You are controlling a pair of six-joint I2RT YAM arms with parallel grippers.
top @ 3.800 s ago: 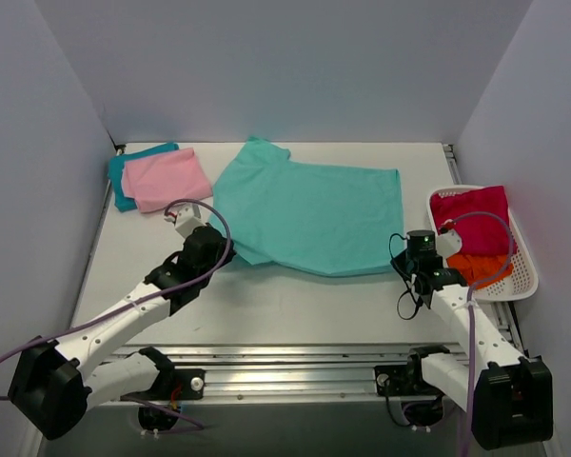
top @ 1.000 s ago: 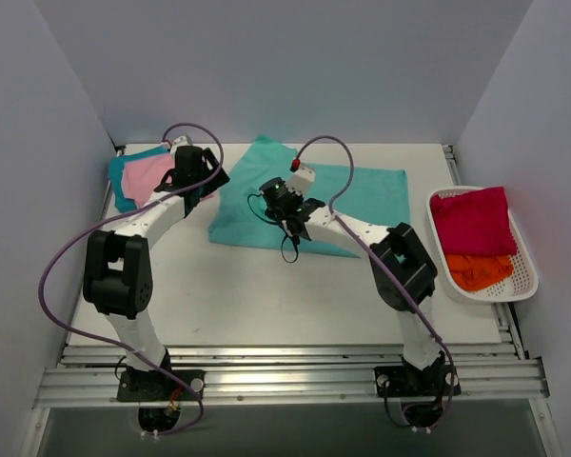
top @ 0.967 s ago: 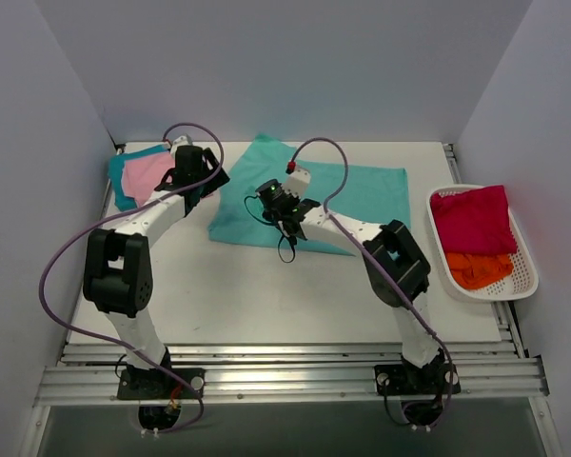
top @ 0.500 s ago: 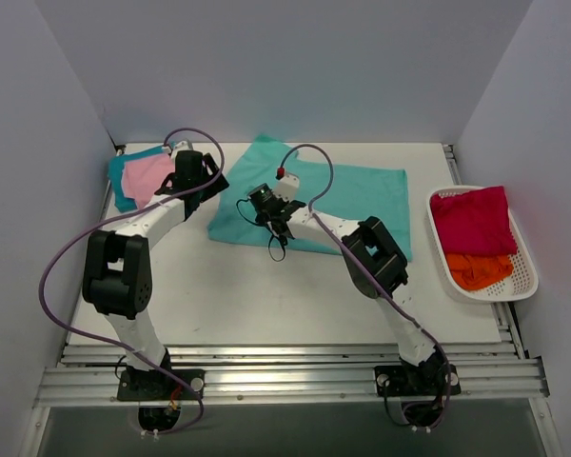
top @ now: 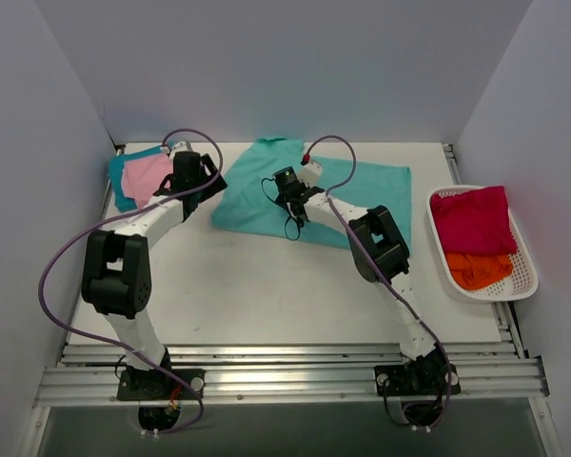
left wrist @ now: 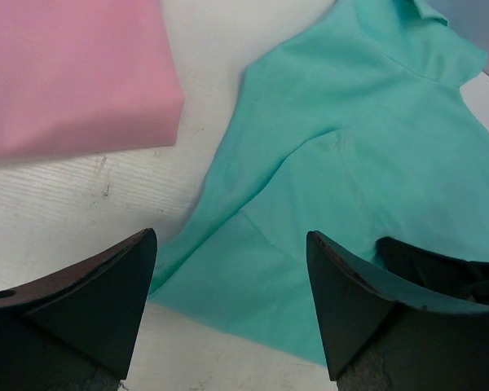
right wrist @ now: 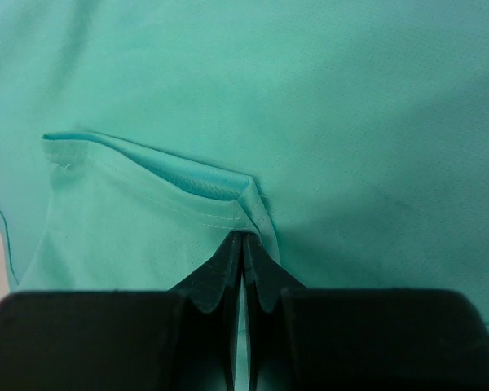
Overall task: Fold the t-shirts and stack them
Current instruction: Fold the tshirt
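Note:
The mint green t-shirt [top: 362, 195] lies spread in the middle of the table, its left part doubled over. My right gripper [top: 287, 188] is shut on a stitched hem of that shirt [right wrist: 171, 195], pinching a fold right at its fingertips [right wrist: 243, 238]. My left gripper [top: 207, 184] hovers open over the shirt's left edge [left wrist: 342, 155], with nothing between its fingers [left wrist: 106, 301]. A folded pale pink t-shirt [top: 150, 176] rests on a folded teal blue t-shirt [top: 121, 181] at the back left. The pink one [left wrist: 65, 73] also shows in the left wrist view.
A white basket [top: 525, 288] at the right edge holds a crimson t-shirt [top: 471, 217] and an orange t-shirt [top: 476, 269]. Walls close in the table on the left, back and right. The aluminium rail runs along the near edge.
My right gripper, still shut on the mint hem, has swung left and then toward the back, dragging the cloth with it. The left arm has barely moved.

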